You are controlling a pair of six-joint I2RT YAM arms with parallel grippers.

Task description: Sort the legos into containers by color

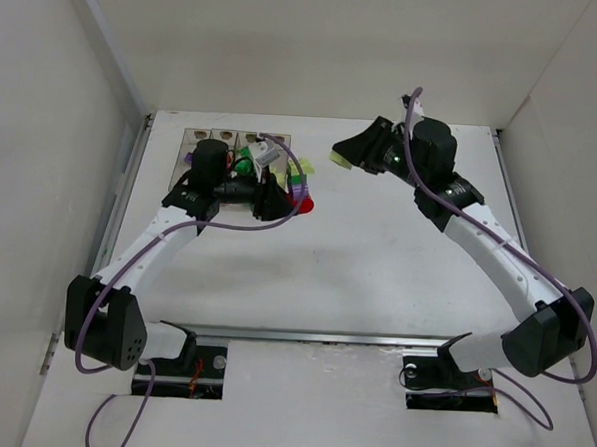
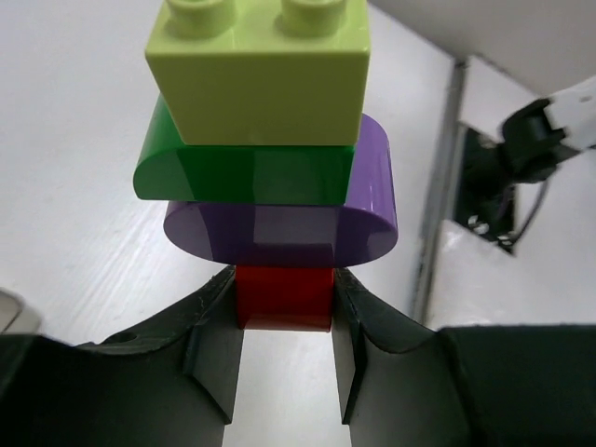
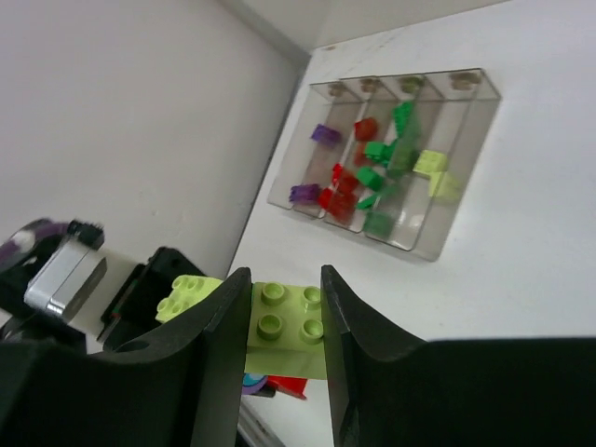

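Worktop, mid-sort: I am holding two loads at once. My left hand [image 2: 284,284] is pinching narrow on the red brick [image 2: 284,305] at the base of a four-piece stack. Out from the red come a purple rounded piece [image 2: 279,233], a green rounded piece [image 2: 242,174] and the tip lime brick [image 2: 261,74]. The stack's long axis is running crosswise to the fingers. In the top view it is pointing toward the far wall, and my right hand [image 3: 285,289] is near it but apart. That hand is gripping narrow on one loose lime brick [image 3: 289,326], studs toward its camera.

The containers [image 3: 470,135], four clear bins joined in a row, are sitting at the far left of the worktop [image 1: 376,278], just behind the left hand. That is making the left arm the nearer one, while from the right hand they are lying off to the left.

Inside the bins I am counting two purple pieces in one end bin and two lime in the other. Between them are roughly four red and roughly five green, overlapping too much for a firm count. I am judging that the loose lime brick is heading for the lime end bin, and that the stack is needing both hands to pull it apart.
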